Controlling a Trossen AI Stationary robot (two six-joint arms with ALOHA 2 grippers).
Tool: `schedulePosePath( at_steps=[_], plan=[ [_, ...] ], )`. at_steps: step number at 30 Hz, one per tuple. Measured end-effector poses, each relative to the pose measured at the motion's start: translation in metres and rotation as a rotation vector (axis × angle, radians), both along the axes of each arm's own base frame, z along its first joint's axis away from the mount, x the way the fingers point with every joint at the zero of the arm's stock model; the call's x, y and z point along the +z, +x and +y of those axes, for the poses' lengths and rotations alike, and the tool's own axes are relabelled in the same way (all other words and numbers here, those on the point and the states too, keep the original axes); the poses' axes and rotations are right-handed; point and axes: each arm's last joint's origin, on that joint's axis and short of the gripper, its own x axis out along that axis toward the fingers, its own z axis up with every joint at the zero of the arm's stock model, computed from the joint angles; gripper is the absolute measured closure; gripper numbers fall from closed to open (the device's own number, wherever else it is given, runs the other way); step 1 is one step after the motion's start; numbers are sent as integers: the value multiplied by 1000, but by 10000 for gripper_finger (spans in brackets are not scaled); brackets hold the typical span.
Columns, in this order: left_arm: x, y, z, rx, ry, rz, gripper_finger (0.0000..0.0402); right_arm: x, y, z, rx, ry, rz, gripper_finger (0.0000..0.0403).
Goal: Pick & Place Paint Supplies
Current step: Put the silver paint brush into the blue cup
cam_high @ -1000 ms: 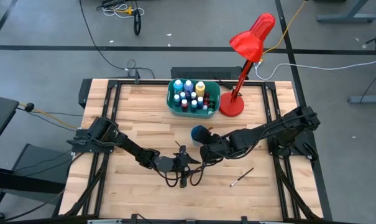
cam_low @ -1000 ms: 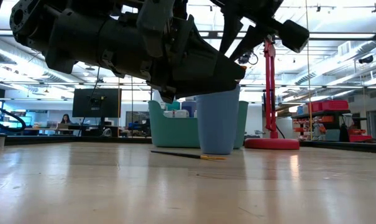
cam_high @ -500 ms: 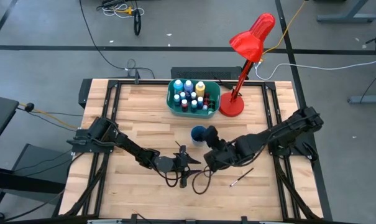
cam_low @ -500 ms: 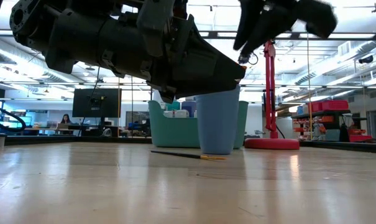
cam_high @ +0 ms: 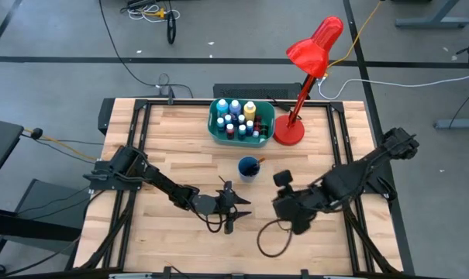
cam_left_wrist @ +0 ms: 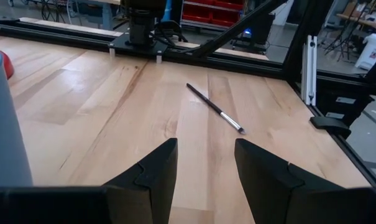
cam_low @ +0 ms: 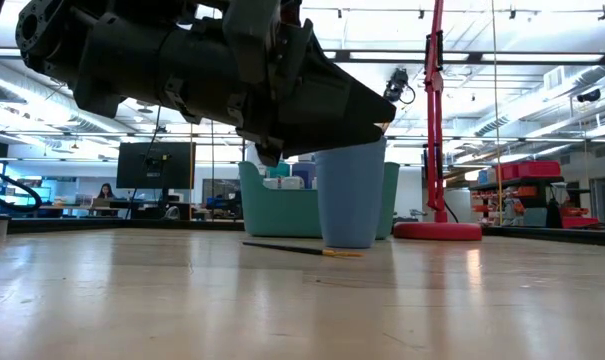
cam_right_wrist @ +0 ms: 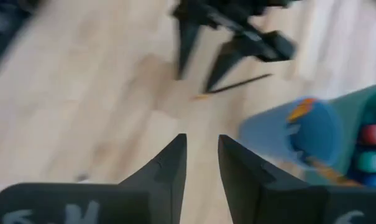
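A blue cup (cam_high: 249, 167) stands mid-table with brush ends showing in its mouth. One thin paintbrush (cam_low: 300, 248) lies flat on the wood in front of the cup. Another paintbrush (cam_left_wrist: 215, 107) lies farther toward the table's right, beyond my left gripper (cam_left_wrist: 206, 155). That gripper (cam_high: 238, 203) hovers low, near the cup's near side, level and open, with nothing between its fingers. My right gripper (cam_right_wrist: 202, 155) is raised near the cup's right (cam_high: 279, 208), slanting down. Its fingers stand a narrow gap apart with nothing between them. Paint bottles stand in the teal tub (cam_high: 240, 120).
A red desk lamp (cam_high: 296, 116) stands on its round base to the right of the tub at the far edge. A black cable loop (cam_high: 273, 240) hangs under my right arm. Bare wood lies at the near left and along the near edge.
My right gripper has drawn back from above the blue cup toward the table's near right, rising and rolling about its own axis. It has left the low view. In the high view its arm now covers the paintbrush lying at the near right.
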Motion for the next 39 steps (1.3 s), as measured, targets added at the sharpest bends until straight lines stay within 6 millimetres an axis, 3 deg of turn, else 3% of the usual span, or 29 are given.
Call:
schedulePosePath(
  at_steps=[11, 16, 20, 25, 30, 35, 39],
  plan=[
    [2, 0, 0, 9, -52, -18, 230, 16, -58, 3, -84, 166, 18, 297],
    [3, 1, 0, 9, -54, -28, 230, 2, -81, 3, -37, 259, -57, 297],
    [6, 1, 0, 8, -68, -61, 230, -31, -92, 6, 38, 345, -138, 297],
    [7, 1, 0, 9, -59, -71, 230, -94, -98, 10, 129, 413, -243, 300],
    [7, 2, 2, 17, -56, -71, 230, -144, -108, 4, 209, 568, -337, 305],
    [7, 4, 7, 31, -57, -75, 230, -170, -119, -7, 323, 611, -477, 317],
    [8, 6, 12, 43, -60, -76, 230, -188, -125, -14, 298, 576, -466, 322]
  ],
)
